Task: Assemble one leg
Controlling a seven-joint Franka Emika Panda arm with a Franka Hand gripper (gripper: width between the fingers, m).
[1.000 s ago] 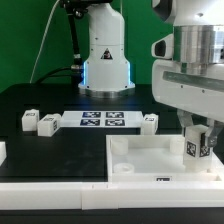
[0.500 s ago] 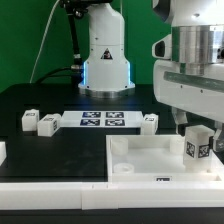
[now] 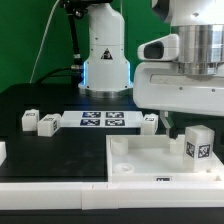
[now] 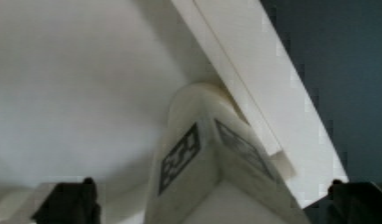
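White plastic parts lie across a black table (image 3: 30, 95), told here from the exterior view's left to its right. Near the table's left edge two small pegs (image 3: 37, 122) sit side by side, each with a black-and-white tag on one face. Just beside them, toward the middle of the table, the marker board (image 3: 102, 120) lies flat with its row of printed tags. A third small peg (image 3: 150, 122) rests at the board's right end, near the far edge of the large white tray-like piece (image 3: 140, 160), which fills the front right part of the table, reaching the right edge.

Standing upright in the tray's near right corner is the leg (image 3: 199, 143), its square tag facing the camera. It rests on the tray with nothing gripping it.

Above the tray hangs the arm's broad white wrist housing, and the gripper (image 3: 180, 122) sits just under it. The leg stands between the claw's open fingers and a little lower, apart from them.

In the wrist view the leg (image 4: 214, 150) shows close up against the tray's raised rim (image 4: 259, 90), tag on its side face. Both dark fingertips (image 4: 71, 200) appear at the picture's edge, set wide apart with the leg lying between and beyond them, untouched. The claw is spread wide and holds nothing.
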